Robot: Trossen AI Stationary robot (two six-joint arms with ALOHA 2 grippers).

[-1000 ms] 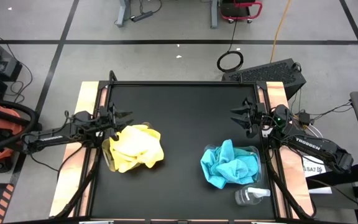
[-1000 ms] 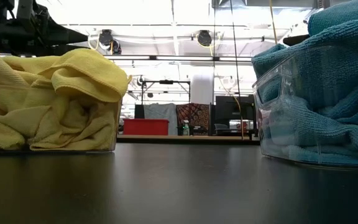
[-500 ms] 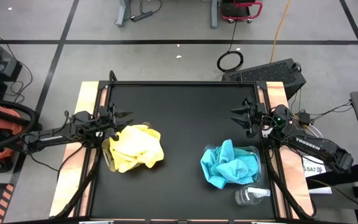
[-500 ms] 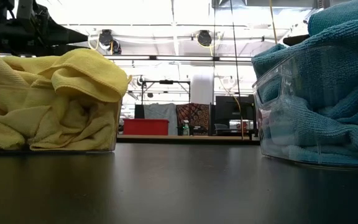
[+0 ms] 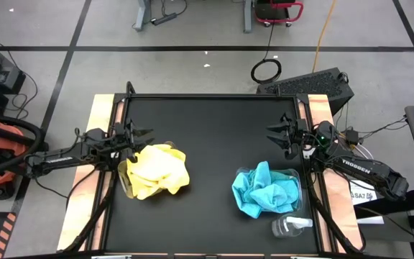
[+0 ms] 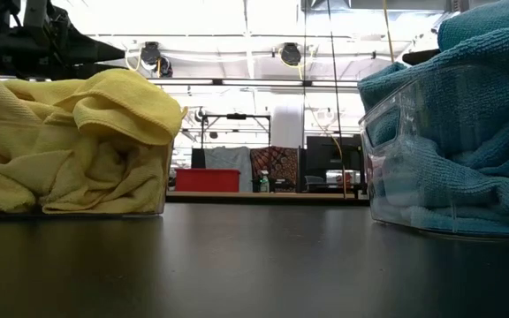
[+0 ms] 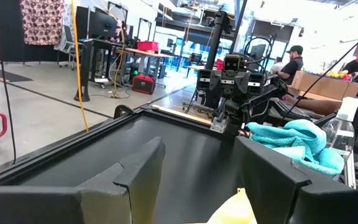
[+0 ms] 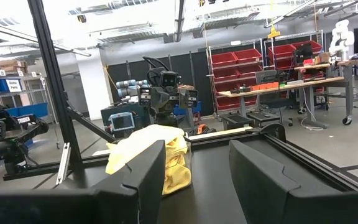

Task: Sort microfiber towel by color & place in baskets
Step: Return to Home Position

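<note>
A black desk [image 5: 207, 137]. The left basket [image 5: 123, 184], near its left edge, brims with yellow towels [image 5: 157, 171]; the right basket [image 6: 387, 159], near the right edge, holds blue towels [image 5: 264, 191]. The cloth looks soft and light, best pinched at a raised fold. The left jaws and right jaws sit open and empty at the side edges.

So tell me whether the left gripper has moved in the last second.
No. The left gripper sits where it was, against the table's left rail, beside the yellow towels.

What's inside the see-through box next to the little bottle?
Blue towels, heaped in the clear bin and bulging over its rim. They cover the bottom, so whatever lies under the heap, and how many towels there are, is hidden.
</note>
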